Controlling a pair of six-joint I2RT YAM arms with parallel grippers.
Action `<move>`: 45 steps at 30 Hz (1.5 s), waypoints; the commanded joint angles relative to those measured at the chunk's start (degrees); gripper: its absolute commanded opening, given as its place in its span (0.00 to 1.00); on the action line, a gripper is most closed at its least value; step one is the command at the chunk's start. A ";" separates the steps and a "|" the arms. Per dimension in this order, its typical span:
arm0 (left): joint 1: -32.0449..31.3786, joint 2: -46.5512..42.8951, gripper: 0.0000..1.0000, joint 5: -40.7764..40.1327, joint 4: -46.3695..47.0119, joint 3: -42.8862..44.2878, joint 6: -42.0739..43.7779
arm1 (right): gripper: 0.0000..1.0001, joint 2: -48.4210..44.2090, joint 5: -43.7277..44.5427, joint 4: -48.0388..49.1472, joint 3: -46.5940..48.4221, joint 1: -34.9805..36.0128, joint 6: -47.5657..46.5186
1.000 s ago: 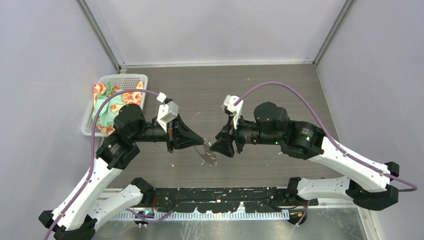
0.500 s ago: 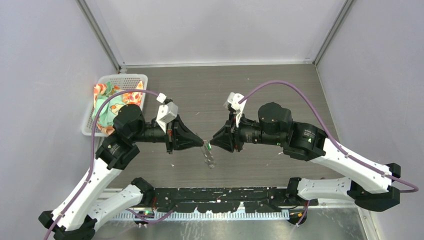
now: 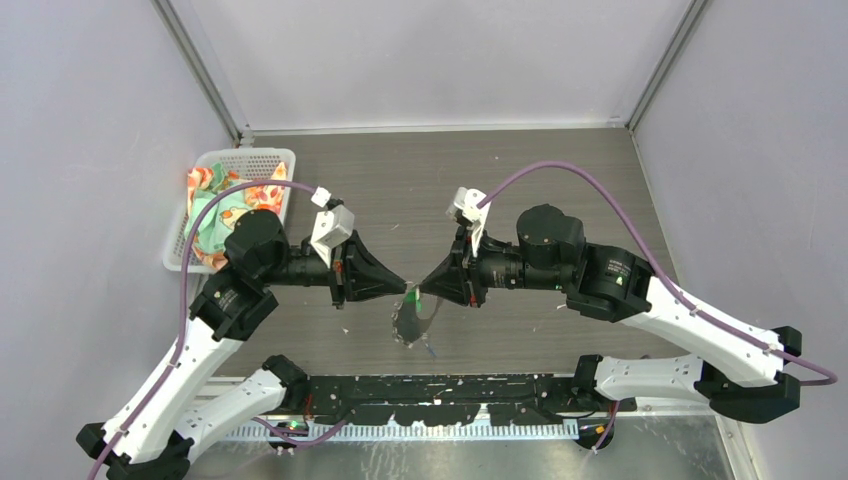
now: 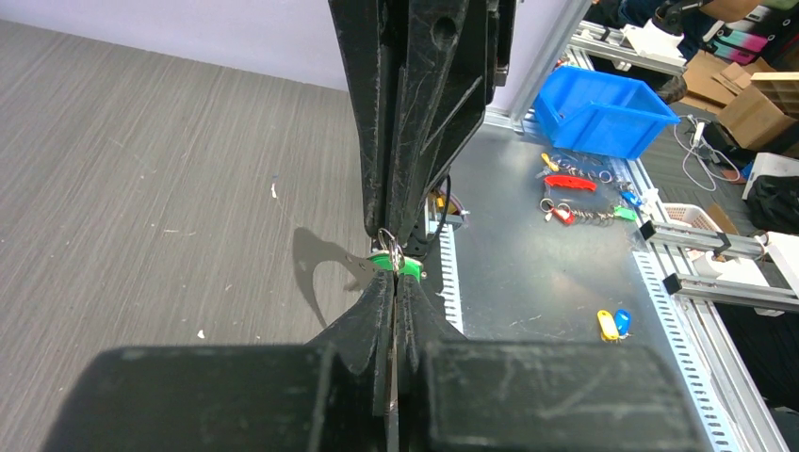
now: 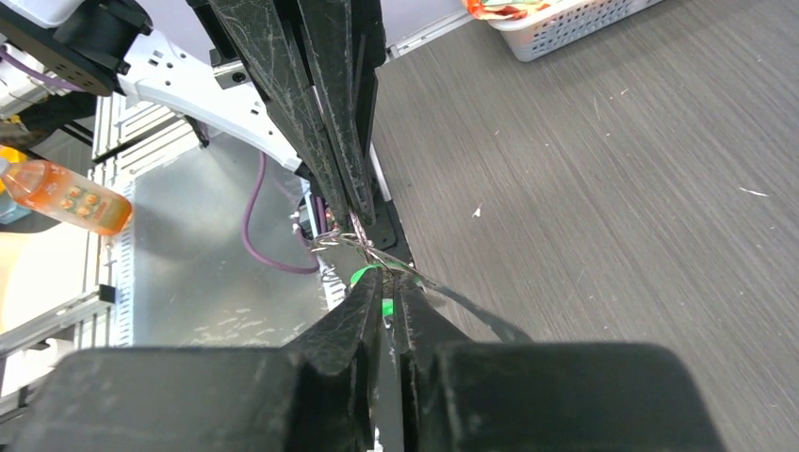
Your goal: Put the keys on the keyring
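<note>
Right claw (image 3: 423,285) has narrowed over the last second and is now closing on the green key (image 3: 414,294). Left claw (image 3: 404,285) stays clenched on the keyring (image 3: 407,322), which hangs below the meeting tips, above the worktop (image 3: 520,170). Judgement: keyring secured, threading can begin once the key is too.

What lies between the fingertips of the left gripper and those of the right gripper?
Only the green-headed key and the wire of the keyring; the two sets of tips almost touch. Both wrist views show it.
</note>
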 commanded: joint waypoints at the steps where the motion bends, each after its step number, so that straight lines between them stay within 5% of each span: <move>1: -0.18 -1.01 0.00 1.14 3.77 1.16 0.62 | 0.11 0.49 -2.16 2.27 -0.03 -0.23 0.52; 8: -0.16 -0.99 0.00 0.80 3.93 1.33 0.89 | 0.02 1.20 -3.78 1.20 -0.32 -0.22 1.50; 22: -0.15 -1.04 0.00 0.43 3.97 1.31 1.24 | 0.03 2.12 -4.12 -2.86 -1.15 -0.16 2.08; 27: -0.14 -1.02 0.00 0.43 4.06 1.28 1.24 | 0.45 0.05 -0.59 -1.60 -1.97 -0.22 2.98; 33: -0.16 -1.28 0.00 0.10 4.04 1.03 1.33 | 0.65 -0.67 0.23 1.70 -2.68 -0.21 3.49; 35: -0.21 -1.36 0.00 -0.05 4.07 1.06 1.32 | 0.97 0.24 -0.24 1.99 -2.28 -0.14 3.36; 45: -0.15 -1.95 0.00 -0.35 3.49 0.94 1.41 | 1.00 0.71 3.98 2.26 -1.77 -0.22 2.92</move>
